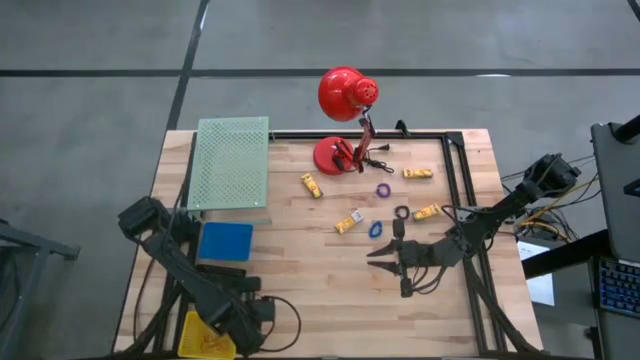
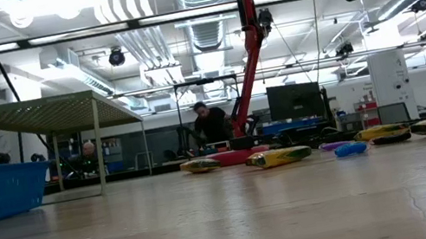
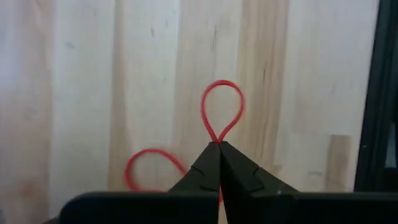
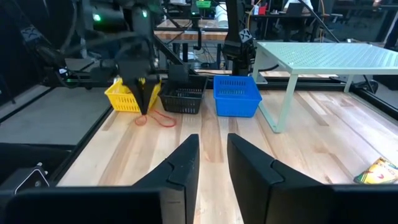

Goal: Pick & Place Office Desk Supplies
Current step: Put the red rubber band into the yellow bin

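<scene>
We see the wooden table (image 1: 300, 270) carrying a green mesh shelf (image 1: 232, 163), a red desk lamp (image 1: 345, 110) and 3 bins near the left arm: blue (image 4: 236, 94), black (image 4: 183, 98) and yellow (image 4: 127, 96). Our left gripper (image 3: 219, 149) sits at the table's near left corner, fingers pressed fully together, pinching a red rubber band (image 3: 221, 112) whose loop sticks out in the air past the fingertips. Our right gripper (image 1: 385, 258) hovers right of centre, jaws parted by a narrow gap, grasping nothing. Near the lamp lie yellow pieces (image 1: 312, 185), a purple ring (image 1: 383, 189), a blue ring (image 1: 376, 229) and a black ring (image 1: 401, 212).
</scene>
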`<state>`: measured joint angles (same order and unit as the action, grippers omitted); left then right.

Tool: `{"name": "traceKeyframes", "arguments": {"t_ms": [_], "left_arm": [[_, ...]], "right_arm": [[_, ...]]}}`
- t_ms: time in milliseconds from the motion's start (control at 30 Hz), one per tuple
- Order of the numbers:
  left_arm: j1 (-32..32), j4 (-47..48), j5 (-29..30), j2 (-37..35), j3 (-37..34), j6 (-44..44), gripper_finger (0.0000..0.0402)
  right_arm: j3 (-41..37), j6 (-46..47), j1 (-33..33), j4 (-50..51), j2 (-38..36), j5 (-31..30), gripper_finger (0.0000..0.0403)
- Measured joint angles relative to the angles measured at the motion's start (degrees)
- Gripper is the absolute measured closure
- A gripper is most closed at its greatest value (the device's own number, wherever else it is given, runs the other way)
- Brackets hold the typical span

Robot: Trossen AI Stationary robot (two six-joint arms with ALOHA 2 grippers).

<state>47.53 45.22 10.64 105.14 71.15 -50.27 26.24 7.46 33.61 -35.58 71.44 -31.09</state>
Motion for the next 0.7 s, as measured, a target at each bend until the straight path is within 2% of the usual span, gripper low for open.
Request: {"name": "traceKeyframes", "arguments": {"t_ms": [200, 333, 700], "left_arm": [[0.0, 8.8, 4.7, 0.0, 8.6, 0.9, 0.0399], [0.0, 13.6, 5.3, 0.0, 13.7, 0.8, 0.0397], [1.5, 27.8, -1.8, -0.3, 23.9, -9.4, 0.0394]], "right_arm": [[0.0, 0.0, 0.0, 0.2, 0.0, 0.0, 0.0316], [0.0, 0.0, 0.0, 0.2, 0.0, 0.0, 0.0314], [0.0, 0.0, 0.0, 0.2, 0.0, 0.0, 0.033]]}}
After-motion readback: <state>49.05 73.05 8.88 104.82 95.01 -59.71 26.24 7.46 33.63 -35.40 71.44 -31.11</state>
